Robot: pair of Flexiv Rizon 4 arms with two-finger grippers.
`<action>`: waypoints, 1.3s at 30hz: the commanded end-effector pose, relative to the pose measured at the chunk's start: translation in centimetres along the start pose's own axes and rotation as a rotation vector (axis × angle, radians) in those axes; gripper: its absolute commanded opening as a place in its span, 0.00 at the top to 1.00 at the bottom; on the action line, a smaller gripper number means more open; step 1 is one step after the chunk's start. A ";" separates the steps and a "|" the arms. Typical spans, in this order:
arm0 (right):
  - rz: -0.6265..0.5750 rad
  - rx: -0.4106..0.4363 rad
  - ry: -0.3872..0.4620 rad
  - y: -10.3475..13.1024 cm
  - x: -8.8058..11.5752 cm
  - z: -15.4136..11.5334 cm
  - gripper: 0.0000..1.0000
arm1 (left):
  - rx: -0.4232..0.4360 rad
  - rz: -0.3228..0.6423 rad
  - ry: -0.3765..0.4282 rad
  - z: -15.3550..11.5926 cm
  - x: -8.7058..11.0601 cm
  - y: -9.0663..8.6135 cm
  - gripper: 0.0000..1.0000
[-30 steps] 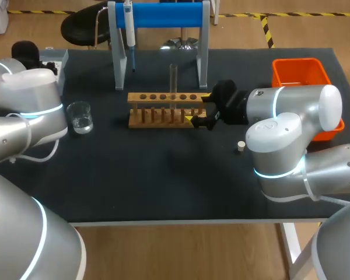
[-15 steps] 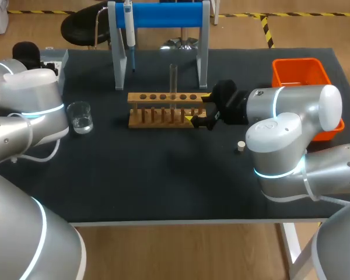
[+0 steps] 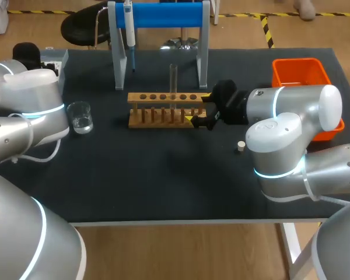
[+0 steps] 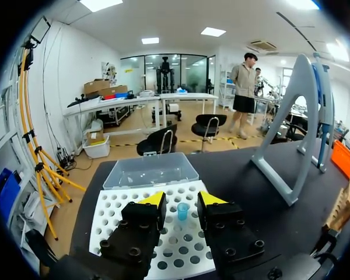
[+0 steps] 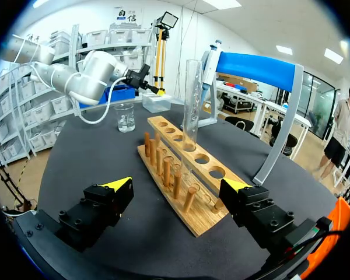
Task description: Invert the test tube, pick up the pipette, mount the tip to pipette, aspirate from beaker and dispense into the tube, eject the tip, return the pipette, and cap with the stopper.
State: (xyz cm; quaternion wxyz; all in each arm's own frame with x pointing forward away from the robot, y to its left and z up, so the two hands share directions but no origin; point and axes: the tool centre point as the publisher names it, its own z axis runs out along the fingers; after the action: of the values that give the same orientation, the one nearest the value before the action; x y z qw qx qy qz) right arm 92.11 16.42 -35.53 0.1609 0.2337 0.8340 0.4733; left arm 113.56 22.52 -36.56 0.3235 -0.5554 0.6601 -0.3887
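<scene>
Test tube [image 3: 173, 79] stands upright in wooden rack [image 3: 163, 97], just ahead of right end effector [image 3: 198, 109]; fingers wide, empty. Pipette [image 3: 129, 26] hangs straight down, likely nearer left end effector [image 4: 181, 201], partly open.

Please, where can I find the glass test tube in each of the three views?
Head view: the test tube stands upright in the wooden rack, near the middle of the table.
Left wrist view: not in it; only the rack's end shows, far beside the left gripper.
Right wrist view: upright in the rack, ahead of the right gripper.
Shared landmark: the wooden rack.
</scene>
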 end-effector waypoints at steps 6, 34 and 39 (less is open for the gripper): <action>0.000 0.000 -0.001 0.0 0.0 0.0 0.00 | 0.001 0.001 -0.003 0.4 0.0 0.2 0.66; 0.000 0.000 -0.001 0.0 0.0 0.0 0.00 | 0.002 0.007 -0.005 0.3 0.2 0.3 1.00; 0.000 0.000 -0.001 0.0 0.0 0.0 0.00 | 0.006 0.012 -0.008 0.2 0.3 0.0 1.00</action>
State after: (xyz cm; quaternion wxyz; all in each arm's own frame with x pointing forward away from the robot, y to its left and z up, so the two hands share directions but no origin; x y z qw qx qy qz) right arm 92.11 16.42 -35.53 0.1609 0.2337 0.8340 0.4733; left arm 113.55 22.34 -36.52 0.3268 -0.5517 0.6627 -0.3869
